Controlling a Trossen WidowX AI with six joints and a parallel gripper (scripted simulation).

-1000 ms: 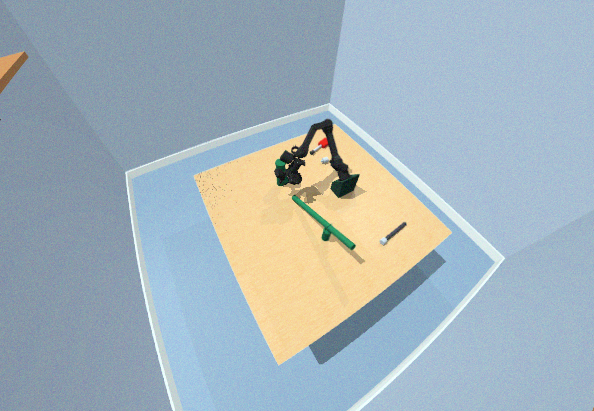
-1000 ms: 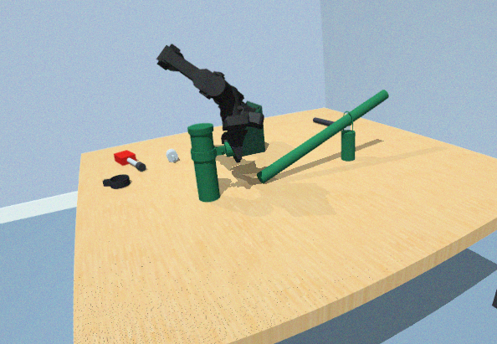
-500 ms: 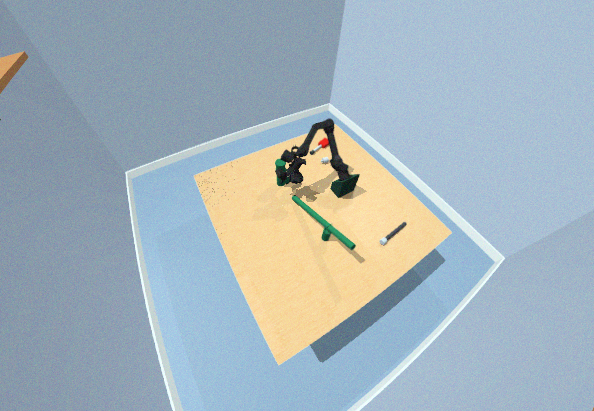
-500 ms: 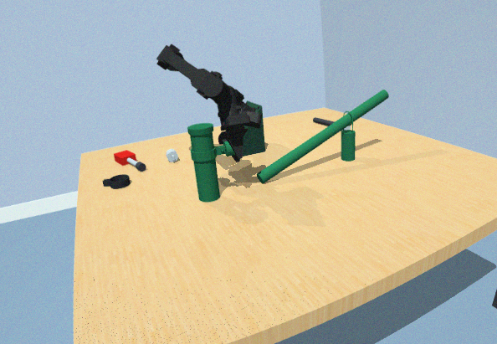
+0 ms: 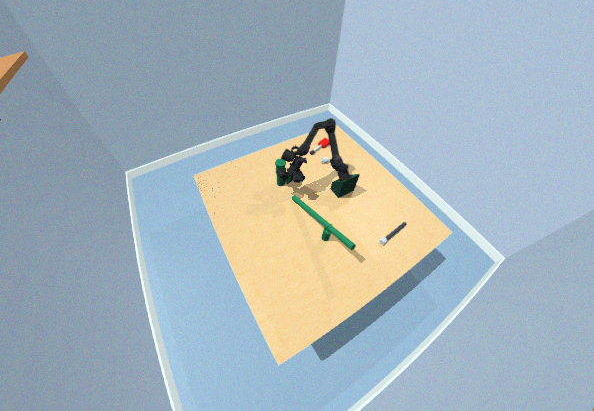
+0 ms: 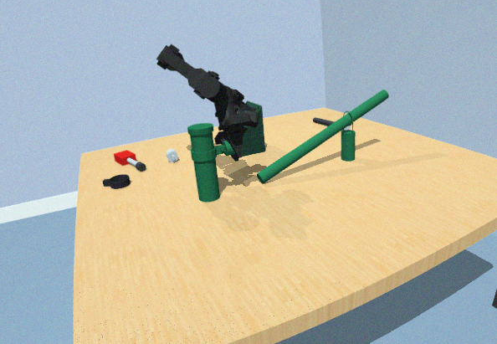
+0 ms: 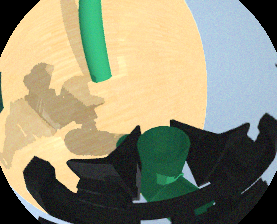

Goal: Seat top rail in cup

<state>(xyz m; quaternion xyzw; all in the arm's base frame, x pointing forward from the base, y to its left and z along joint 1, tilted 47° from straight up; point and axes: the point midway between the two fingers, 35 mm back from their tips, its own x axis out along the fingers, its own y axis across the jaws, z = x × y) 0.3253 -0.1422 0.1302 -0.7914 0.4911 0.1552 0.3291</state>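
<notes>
The big green post (image 5: pixel 280 164) (image 6: pixel 207 184) stands upright, with its brace band (image 6: pixel 203 156) a little below the cap (image 6: pixel 201 128). The rail-end cup (image 6: pixel 227 148) (image 7: pixel 164 145) sticks out from the band towards the arm. My gripper (image 6: pixel 233 150) (image 7: pixel 164 160) is shut on this cup, one finger on each side. The green rail (image 5: pixel 320 219) (image 6: pixel 314 144) (image 7: pixel 93 40) slants through the wire loop of the loop cap. Its near end is low by the table, outside the cup and apart from the gripper. The far end points up. The fingers partly hide the cup.
The short post (image 5: pixel 325 235) (image 6: pixel 348 146) stands under the loop. The table (image 5: pixel 260 275) (image 6: pixel 293 255) also bears a red block (image 5: pixel 324 142) (image 6: pixel 125 156), a small white part (image 5: pixel 325 160) (image 6: pixel 171 155), a black clamp (image 6: pixel 119 182) and a dark rod (image 5: pixel 396 230) (image 6: pixel 321 121).
</notes>
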